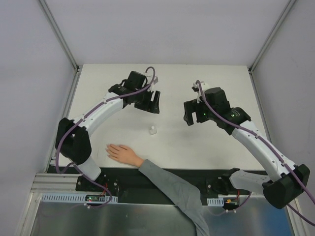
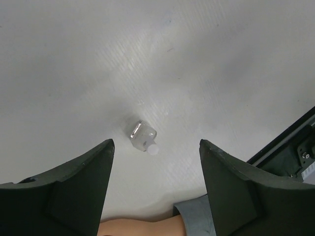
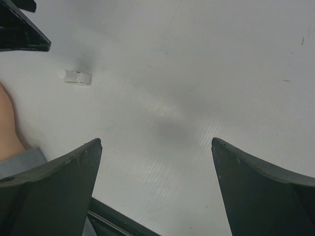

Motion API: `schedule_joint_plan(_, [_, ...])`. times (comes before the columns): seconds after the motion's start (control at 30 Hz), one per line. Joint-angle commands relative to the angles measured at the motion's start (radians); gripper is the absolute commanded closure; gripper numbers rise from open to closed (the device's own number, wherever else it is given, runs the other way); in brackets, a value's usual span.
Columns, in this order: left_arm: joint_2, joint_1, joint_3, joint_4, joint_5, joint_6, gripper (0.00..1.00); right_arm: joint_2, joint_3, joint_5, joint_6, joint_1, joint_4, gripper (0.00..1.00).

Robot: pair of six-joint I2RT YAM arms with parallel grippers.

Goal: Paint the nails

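Your left gripper (image 1: 153,102) hangs with jaws apart and empty, the small capped bottle (image 1: 153,131) standing untouched on the table (image 1: 206,147) near it. Your right gripper (image 1: 192,117) is spread wider and empty. Painting looks unstarted: the nails (image 1: 110,151) lie to the left of the bottle, on the hand (image 1: 122,153) resting flat at the near edge.

Open desk (image 1: 216,83) surface runs between the left gripper (image 1: 153,102) and right gripper (image 1: 191,117), both held above it with fingers apart. 1 small bottle (image 1: 153,131) stands mid-desk, nearer the left gripper, free on all sides. Hand (image 1: 123,153) and grey sleeve (image 1: 172,189) block the near edge, left of centre.
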Motion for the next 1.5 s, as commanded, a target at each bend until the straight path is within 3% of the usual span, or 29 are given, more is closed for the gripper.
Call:
schedule_joint_plan(0.0, [0.046,-0.065,0.039,-0.047,-0.057,0.036,0.31,-0.11,-0.045,-0.027,0.014,-0.029,0.059,0.04])
schedule_joint_plan(0.13, [0.083,-0.119,0.013,-0.047,-0.086,0.027,0.32,-0.141,-0.074,-0.03,0.017,-0.038,0.067,0.04])
schedule_joint_plan(0.4, [0.115,-0.162,-0.05,-0.047,-0.158,-0.011,0.43,-0.141,-0.104,-0.059,0.028,-0.038,0.087,0.04])
schedule_joint_plan(0.6, [0.118,-0.187,-0.092,-0.047,-0.204,-0.02,0.42,-0.14,-0.113,-0.052,0.027,-0.036,0.088,0.04])
schedule_joint_plan(1.23, [0.19,-0.216,-0.067,-0.047,-0.279,-0.013,0.6,-0.128,-0.125,-0.055,0.03,-0.036,0.093,0.04])
schedule_joint_plan(1.37, [0.199,-0.216,-0.067,-0.048,-0.301,-0.016,0.69,-0.114,-0.137,-0.072,0.033,-0.036,0.105,0.04])
schedule_joint_plan(1.47, [0.199,-0.217,-0.063,-0.047,-0.314,-0.014,0.88,-0.108,-0.151,-0.099,0.033,-0.038,0.134,0.04])
